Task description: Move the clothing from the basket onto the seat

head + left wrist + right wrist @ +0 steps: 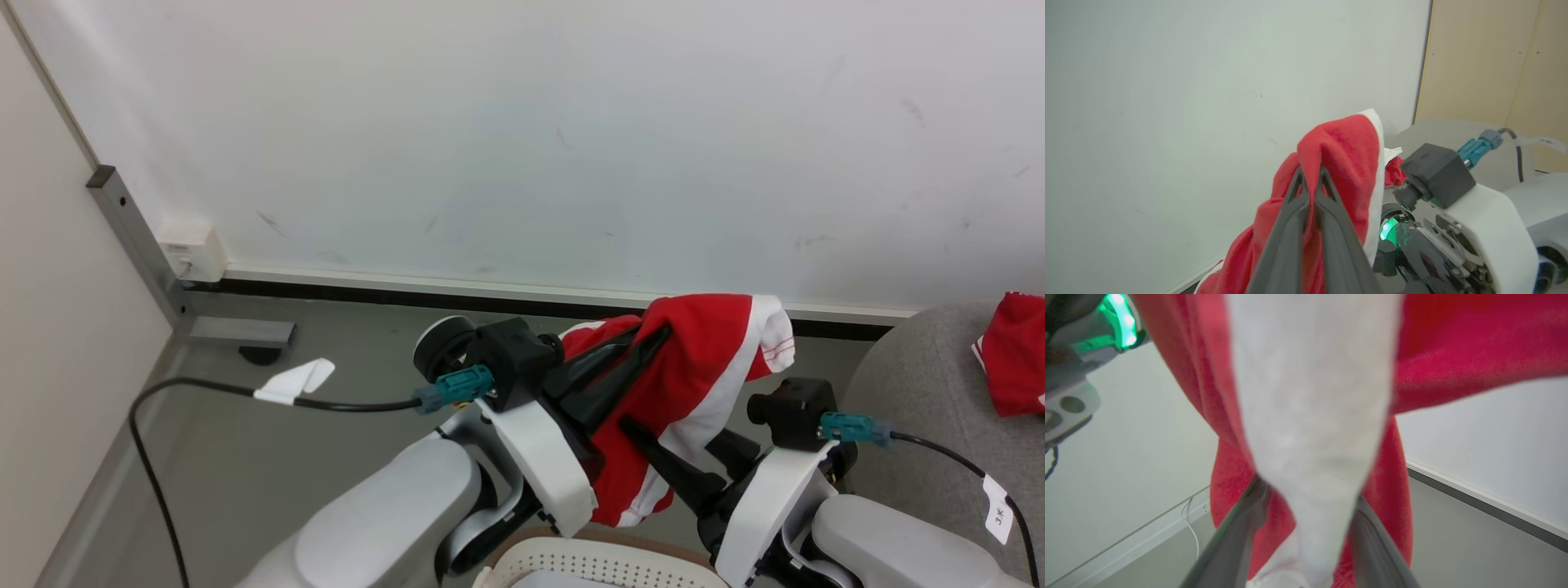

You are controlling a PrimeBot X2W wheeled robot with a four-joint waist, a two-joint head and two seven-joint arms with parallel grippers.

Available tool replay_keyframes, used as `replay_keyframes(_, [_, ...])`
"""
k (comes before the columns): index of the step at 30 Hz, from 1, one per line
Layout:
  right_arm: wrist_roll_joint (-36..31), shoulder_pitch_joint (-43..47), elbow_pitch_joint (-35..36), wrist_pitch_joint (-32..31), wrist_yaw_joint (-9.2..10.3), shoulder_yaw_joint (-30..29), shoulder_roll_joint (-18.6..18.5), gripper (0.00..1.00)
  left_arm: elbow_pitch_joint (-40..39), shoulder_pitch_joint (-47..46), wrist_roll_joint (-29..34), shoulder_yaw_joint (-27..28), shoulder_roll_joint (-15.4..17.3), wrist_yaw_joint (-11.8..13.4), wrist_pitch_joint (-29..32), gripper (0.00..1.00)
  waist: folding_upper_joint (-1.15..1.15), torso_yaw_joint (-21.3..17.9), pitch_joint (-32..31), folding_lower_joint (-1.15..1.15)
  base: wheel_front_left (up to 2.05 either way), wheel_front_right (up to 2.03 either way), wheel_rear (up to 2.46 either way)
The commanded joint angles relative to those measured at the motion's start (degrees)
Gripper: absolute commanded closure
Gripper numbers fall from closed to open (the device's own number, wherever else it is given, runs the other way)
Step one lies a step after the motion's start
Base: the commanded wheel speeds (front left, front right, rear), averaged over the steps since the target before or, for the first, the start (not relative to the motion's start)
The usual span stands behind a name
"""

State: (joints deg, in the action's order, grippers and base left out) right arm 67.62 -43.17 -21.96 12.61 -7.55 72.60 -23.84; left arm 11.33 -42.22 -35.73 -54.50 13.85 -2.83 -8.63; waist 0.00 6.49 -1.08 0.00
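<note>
A red garment with white panels (702,359) hangs in the air above the basket (571,559), whose perforated white wall and tan rim show at the bottom edge. My left gripper (661,331) is shut on a red fold at the garment's top (1343,151), its tips pinched together (1310,171). My right gripper (669,433) sits lower with its jaws apart; the cloth's white panel (1310,396) hangs between its fingers (1237,531). Another red piece of clothing (1012,351) lies on the grey seat (906,367) at the right.
A white wall with a baseboard stands close behind. A grey metal post (139,237) with a foot and a white box (192,249) stand at the left. Black cables trail from both wrists over the grey floor (343,457).
</note>
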Motion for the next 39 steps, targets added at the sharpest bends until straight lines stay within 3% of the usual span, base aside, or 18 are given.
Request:
replay_keyframes(1, [0.29,-0.51,-0.37,0.61,0.13,0.36,0.30,1.00,-0.01,0.52,0.11,0.03,0.38,0.19,-0.05,1.00,0.00,0.00,0.01,0.00,0.00,0.00,0.00])
replay_keyframes(20, [1.93,0.41,-0.02,2.58,0.13,0.73,1.24,1.00,1.51,0.94,-0.79,0.64,1.51,1.58,-0.91,1.00,0.00,-1.99,0.23,0.00,0.00,0.00,0.00])
replay_keyframes(33, [-1.21,4.20,2.44,2.55,0.13,-6.74,1.94,1.00,1.64,1.99,-1.72,1.01,2.79,2.85,-0.44,1.00,0.00,-6.44,0.09,0.00,0.00,0.00,0.00])
replay_keyframes(35, [-1.99,4.81,2.80,2.56,0.13,-8.08,1.74,1.00,1.57,2.23,-1.85,1.16,2.86,3.15,-0.78,0.56,0.00,-7.17,0.25,0.00,0.00,0.00,0.00])
replay_keyframes(38, [-3.31,5.76,3.38,2.57,0.13,-10.99,1.27,1.00,1.38,2.51,-1.99,1.00,2.87,3.23,-0.97,0.51,0.00,-8.28,0.59,0.00,0.00,0.00,0.00])
replay_keyframes(39, [-3.93,6.26,3.65,2.56,0.13,-12.21,1.24,1.00,1.29,2.67,-2.06,1.03,2.89,3.36,-1.13,0.19,0.00,-8.72,0.72,0.00,0.00,0.00,0.00])
